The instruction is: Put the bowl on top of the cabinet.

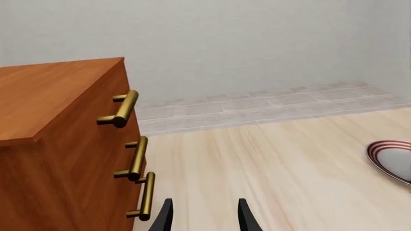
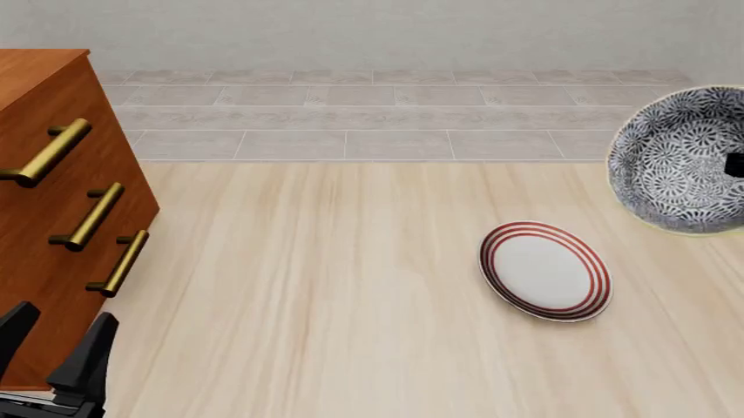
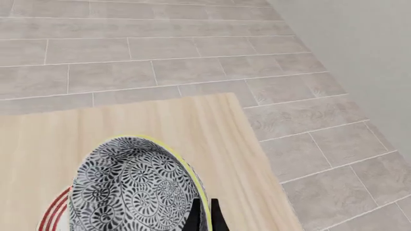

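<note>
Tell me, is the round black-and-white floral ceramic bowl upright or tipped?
Tipped. The bowl hangs above the table with its patterned inside facing the front camera, its rim pinched by the right gripper.

black-and-white floral bowl (image 2: 680, 161), reddish-brown cabinet (image 2: 47, 218), red-ringed white plate (image 2: 544, 271)

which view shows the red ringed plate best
The front view: the flat white plate with red rings lies whole on the wooden table. The left wrist view catches only its cropped edge; the right wrist view shows a red sliver behind the black-and-white floral bowl.
</note>
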{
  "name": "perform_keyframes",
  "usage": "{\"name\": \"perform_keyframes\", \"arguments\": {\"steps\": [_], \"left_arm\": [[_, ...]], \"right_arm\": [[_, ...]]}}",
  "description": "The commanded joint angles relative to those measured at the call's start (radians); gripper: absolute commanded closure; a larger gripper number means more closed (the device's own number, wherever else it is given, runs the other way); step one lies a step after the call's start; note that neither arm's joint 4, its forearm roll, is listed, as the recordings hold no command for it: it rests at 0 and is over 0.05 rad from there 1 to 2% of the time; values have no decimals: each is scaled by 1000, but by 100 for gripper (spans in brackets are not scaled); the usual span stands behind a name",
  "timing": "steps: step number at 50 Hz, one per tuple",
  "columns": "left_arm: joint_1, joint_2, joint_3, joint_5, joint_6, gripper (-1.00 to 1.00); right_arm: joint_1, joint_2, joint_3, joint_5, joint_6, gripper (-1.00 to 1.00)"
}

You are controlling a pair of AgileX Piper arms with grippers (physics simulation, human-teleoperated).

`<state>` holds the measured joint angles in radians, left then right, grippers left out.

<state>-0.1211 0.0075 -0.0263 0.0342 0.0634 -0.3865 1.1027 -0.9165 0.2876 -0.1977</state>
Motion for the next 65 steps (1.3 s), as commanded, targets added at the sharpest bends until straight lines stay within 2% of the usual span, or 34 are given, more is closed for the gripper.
{"name": "perform_keyframes", "arguments": {"steps": [1, 25, 40, 46, 56, 61, 63, 65], "left_arm": [[-6, 3, -4, 2, 1, -100], [-19, 9, -13, 8, -2, -100], [-31, 39, -13, -19, 1, -100], [-32, 45, -13, -21, 7, -100], [-41, 35, -22, -10, 15, -100], [-40, 37, -27, -7, 17, -100], [-45, 46, -26, -13, 16, -100], [-52, 121, -19, -68, -15, -100]], "right_arm": [[114, -70, 14, 5, 57, 100], [357, -150, 73, -38, 186, 100], [439, -178, 148, -121, 246, 100], [473, -188, 174, -148, 255, 100], [528, -236, 187, -140, 280, 100], [535, -226, 190, -149, 273, 100], [540, -227, 191, -150, 274, 100], [544, -223, 193, -154, 274, 100]]}}
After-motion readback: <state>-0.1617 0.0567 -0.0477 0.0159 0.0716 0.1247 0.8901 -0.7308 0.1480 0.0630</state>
